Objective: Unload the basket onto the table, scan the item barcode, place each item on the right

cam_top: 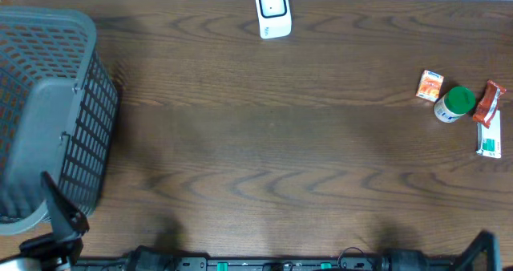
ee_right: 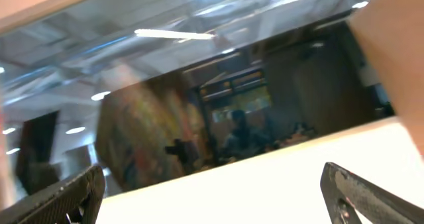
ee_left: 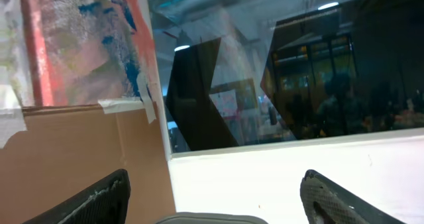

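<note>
Grey basket (cam_top: 90, 135) on wooden table (cam_top: 264, 143)

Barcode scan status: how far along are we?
Done: nothing that shows. The orange box, green-capped bottle, red packet and white-and-green pack sit grouped at the right of the table, apart from the white scanner at the far edge. In hand: nothing; left tool and right tool are both open and empty. Left: pick an item, present its barcode to the scanner.

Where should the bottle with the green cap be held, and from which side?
Probably at the green cap of the bottle, from above: it seems upright, the cap is round, and the orange packet and red wrapper crowd its sides.
</note>
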